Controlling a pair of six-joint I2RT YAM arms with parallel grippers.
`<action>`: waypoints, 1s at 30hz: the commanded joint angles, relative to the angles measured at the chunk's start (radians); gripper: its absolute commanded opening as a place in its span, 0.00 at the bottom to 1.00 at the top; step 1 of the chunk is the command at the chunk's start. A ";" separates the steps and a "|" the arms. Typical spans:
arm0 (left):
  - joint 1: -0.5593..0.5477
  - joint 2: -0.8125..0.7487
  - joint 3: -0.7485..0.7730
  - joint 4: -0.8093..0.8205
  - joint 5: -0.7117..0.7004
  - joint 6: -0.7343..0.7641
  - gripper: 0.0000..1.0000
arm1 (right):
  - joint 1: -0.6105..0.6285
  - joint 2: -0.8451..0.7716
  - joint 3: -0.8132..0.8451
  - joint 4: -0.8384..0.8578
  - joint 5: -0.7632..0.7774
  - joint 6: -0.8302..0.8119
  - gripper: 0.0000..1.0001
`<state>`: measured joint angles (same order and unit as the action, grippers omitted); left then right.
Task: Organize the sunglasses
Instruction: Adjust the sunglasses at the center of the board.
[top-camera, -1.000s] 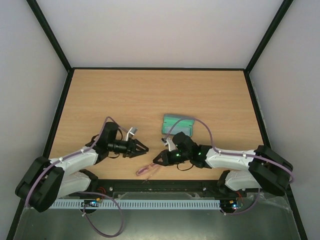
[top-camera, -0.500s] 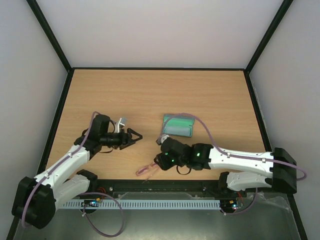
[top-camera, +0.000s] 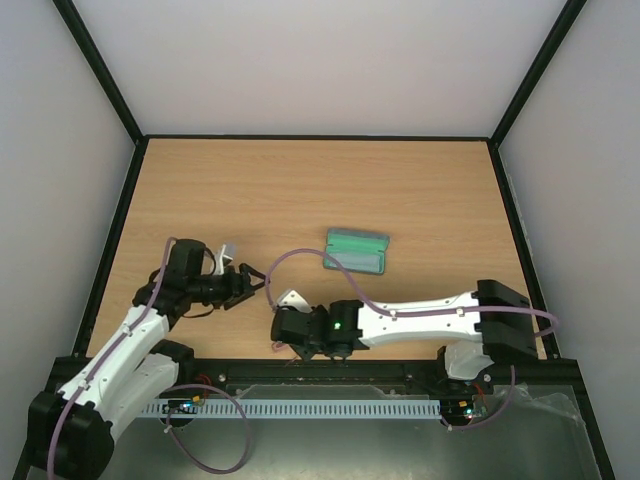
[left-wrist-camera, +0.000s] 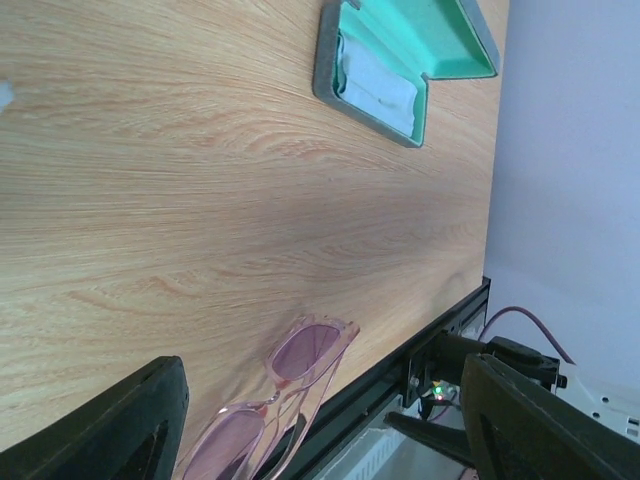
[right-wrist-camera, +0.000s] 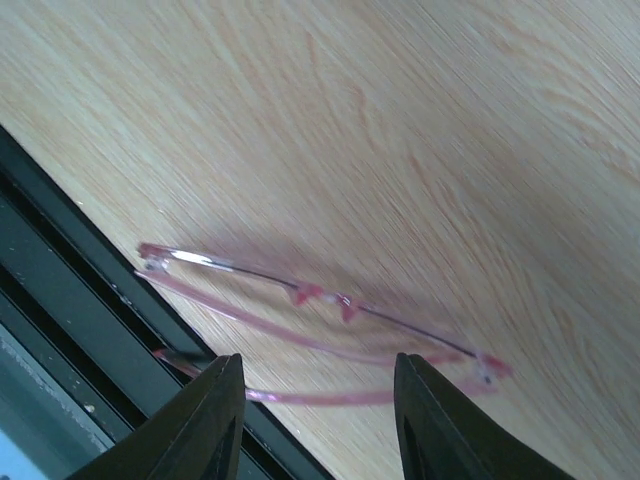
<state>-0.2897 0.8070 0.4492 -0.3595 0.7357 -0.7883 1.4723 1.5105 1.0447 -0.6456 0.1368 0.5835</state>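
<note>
**Right wrist view.** Recorded the sunglasses (right-wrist-camera: 320, 310) standing on edge at the near edge of the bench (right-wrist-camera: 400, 120), with one slim arm reaching over the black rail (right-wrist-camera: 60, 280) toward 7 o'clock. Judged a nudge toward 7 o'clock enough to tip them off the bench. Judged the thin frame likely to twist or slip out of a pinch taken on one arm alone. Found the right claw (right-wrist-camera: 318, 365) spread wide, its fingers on either side of the trailing arm, pinching nothing. Could not tell whether either finger touched the frame.

**Left wrist view.** Placed the sunglasses at 6 o'clock, just beside the rail. Placed the open case (left-wrist-camera: 400, 60) at 1 o'clock, well apart from them, with a pale cloth (left-wrist-camera: 378, 85) lying inside. Judged the cloth a possible obstacle to seating the frame. Found the left claw (left-wrist-camera: 325, 375) spread wide, empty and touching nothing.

**Top view.** Found the right claw at 6 o'clock, covering the sunglasses almost wholly. Could not read its opening from this angle. Logged the left claw at 8 o'clock, spread and empty, and the case near centre. Judged a clash between the arms possible if both closed on the same spot.
</note>
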 joint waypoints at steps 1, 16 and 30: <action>0.025 -0.037 -0.021 -0.067 0.012 0.011 0.77 | 0.004 0.081 0.089 -0.026 0.006 -0.112 0.43; 0.115 -0.086 -0.024 -0.131 0.067 0.064 0.76 | 0.004 0.261 0.178 -0.051 -0.047 -0.249 0.44; 0.174 -0.078 -0.004 -0.183 0.114 0.127 0.75 | -0.138 0.296 0.164 0.030 -0.089 -0.300 0.42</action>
<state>-0.1310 0.7315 0.4377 -0.5076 0.8120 -0.6891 1.3861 1.7985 1.2072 -0.6319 0.0597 0.3202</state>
